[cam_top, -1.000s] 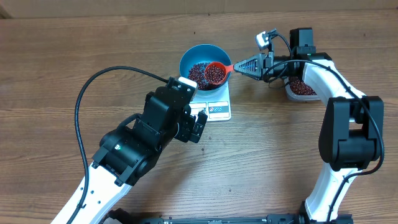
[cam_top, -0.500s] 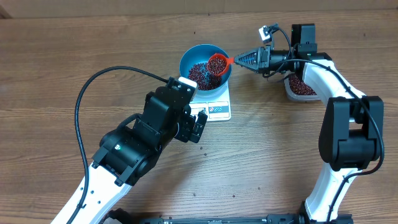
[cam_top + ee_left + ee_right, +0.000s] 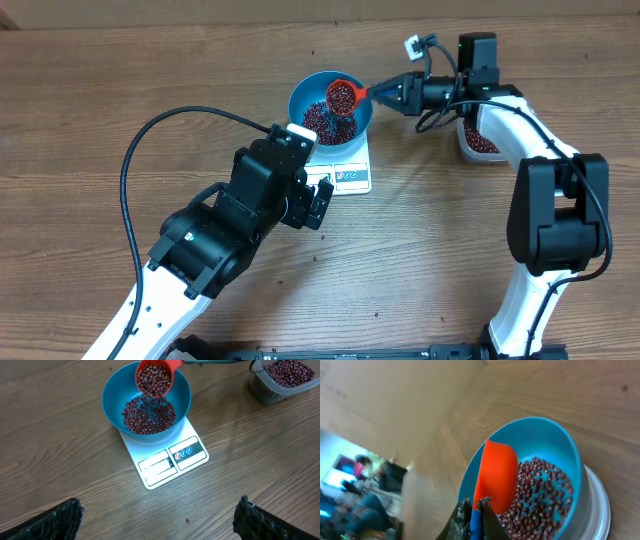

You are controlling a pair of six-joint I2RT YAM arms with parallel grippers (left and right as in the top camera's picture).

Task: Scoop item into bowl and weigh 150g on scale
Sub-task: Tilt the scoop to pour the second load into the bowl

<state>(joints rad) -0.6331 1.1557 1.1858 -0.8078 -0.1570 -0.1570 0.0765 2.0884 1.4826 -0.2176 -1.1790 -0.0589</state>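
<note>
Right gripper [image 3: 380, 92] pinches the handle of the red scoop [image 3: 343, 95], which is tilted over the blue bowl [image 3: 296, 100]. Beans [image 3: 150, 414] lie heaped in the bowl, which sits on the white scale [image 3: 172, 460]. Left gripper [image 3: 159, 517] is spread wide and empty, near the scale.

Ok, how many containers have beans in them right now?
3: the blue bowl sitting on the scale, the red scoop tipped over that bowl, and the clear tub off to the right of the scale. No others show; none seem hidden.
</note>
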